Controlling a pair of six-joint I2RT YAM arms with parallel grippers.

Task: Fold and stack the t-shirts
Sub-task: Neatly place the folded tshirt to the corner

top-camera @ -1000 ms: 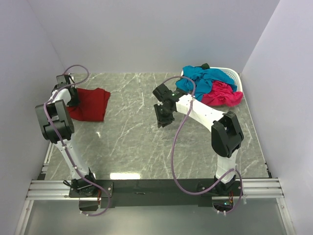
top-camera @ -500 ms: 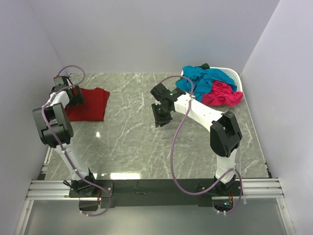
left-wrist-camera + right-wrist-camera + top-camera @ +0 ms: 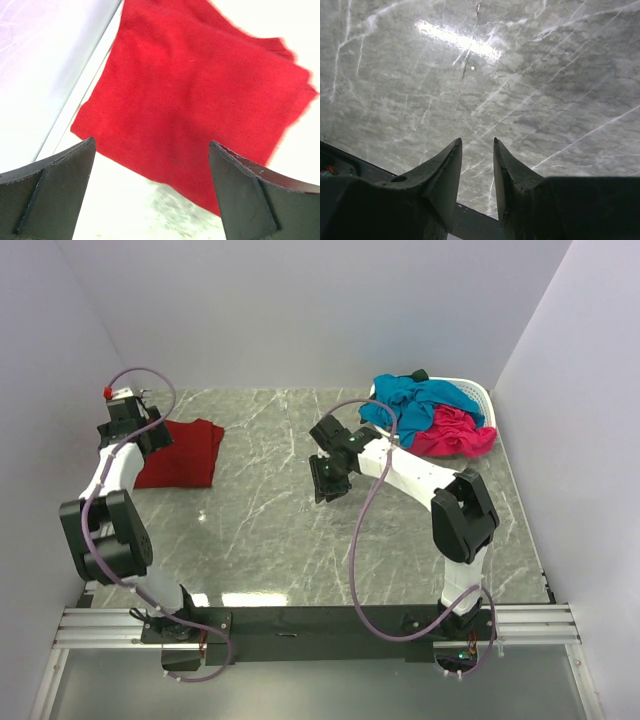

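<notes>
At least three shirts left to fold, apparently. Nearest, mid-surface: right pincer, partly parted, gripping nothing, bare marble beneath. Farther back, left: left pincer spread wide, empty, just above the folded dark red t-shirt. Farthest, beyond and rightward of the right pincer: teal-blue t-shirt, hot pink t-shirt and a dark one heaped over the basket, no clear long axis. Nearer arm: the right.

White latticed basket, grey marble table
</notes>
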